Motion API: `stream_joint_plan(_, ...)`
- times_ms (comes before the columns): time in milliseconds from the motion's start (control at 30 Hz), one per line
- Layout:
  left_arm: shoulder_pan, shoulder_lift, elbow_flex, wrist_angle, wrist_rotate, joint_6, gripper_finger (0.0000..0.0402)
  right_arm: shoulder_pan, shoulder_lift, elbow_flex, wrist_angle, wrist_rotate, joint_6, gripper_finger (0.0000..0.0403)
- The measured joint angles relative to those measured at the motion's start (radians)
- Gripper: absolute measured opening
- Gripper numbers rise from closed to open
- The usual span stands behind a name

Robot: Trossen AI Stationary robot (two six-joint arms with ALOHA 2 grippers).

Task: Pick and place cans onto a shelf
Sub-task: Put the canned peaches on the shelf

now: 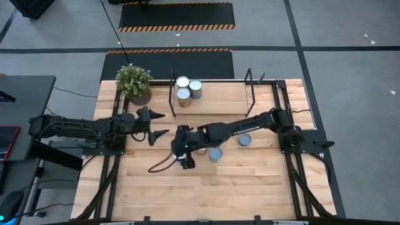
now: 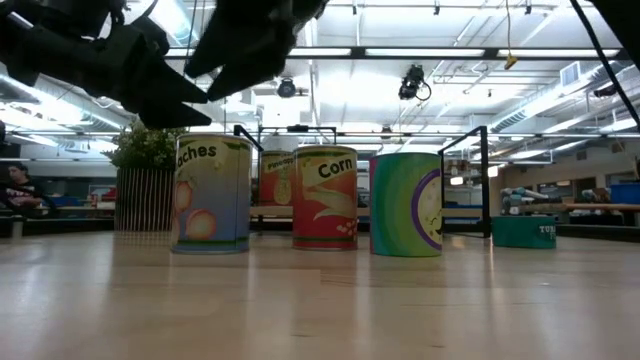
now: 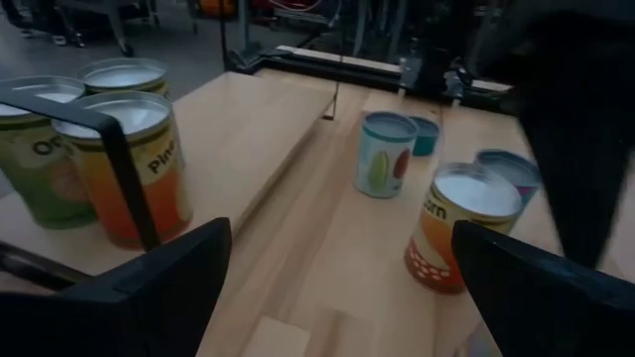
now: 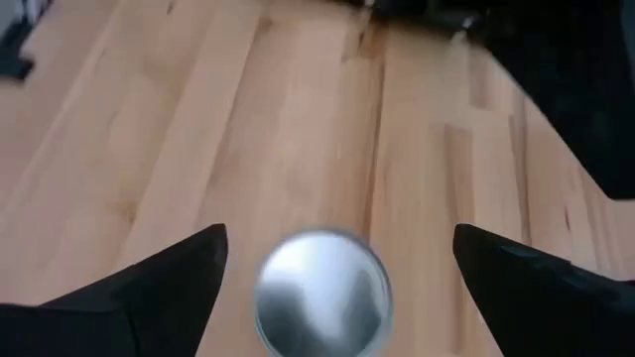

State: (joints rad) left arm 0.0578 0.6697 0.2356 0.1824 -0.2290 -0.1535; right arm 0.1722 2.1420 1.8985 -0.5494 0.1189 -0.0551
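Note:
Three cans stand on the light-wood shelf between its black frames; they also show in the left wrist view. On the table stand a peaches can, a corn can, a green-and-teal can and a low teal tin. My right gripper is open and points down over a can's silvery top, with its fingers apart from the can on either side. My left gripper is open and empty, left of the table cans.
A potted green plant stands at the table's far left corner, beside the shelf. The shelf board right of its three cans is bare. A dark cable loops from the right gripper.

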Motion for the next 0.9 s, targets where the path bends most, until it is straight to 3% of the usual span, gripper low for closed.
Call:
stream_joint_plan(200,0.0,0.0,0.0,-0.001,-0.02,-0.002,0.0387,0.031,0.0,-0.07,0.138,0.105,0.037,0.04)
stream_joint_plan(400,0.0,-0.001,0.0,-0.001,-0.022,-0.02,0.0387,0.038,-0.001,-0.155,0.283,0.127,0.082,0.04)
stream_joint_plan(900,0.0,-0.001,0.0,-0.001,-0.048,-0.027,0.0387,0.037,0.0,-0.235,0.289,0.169,0.114,0.04)
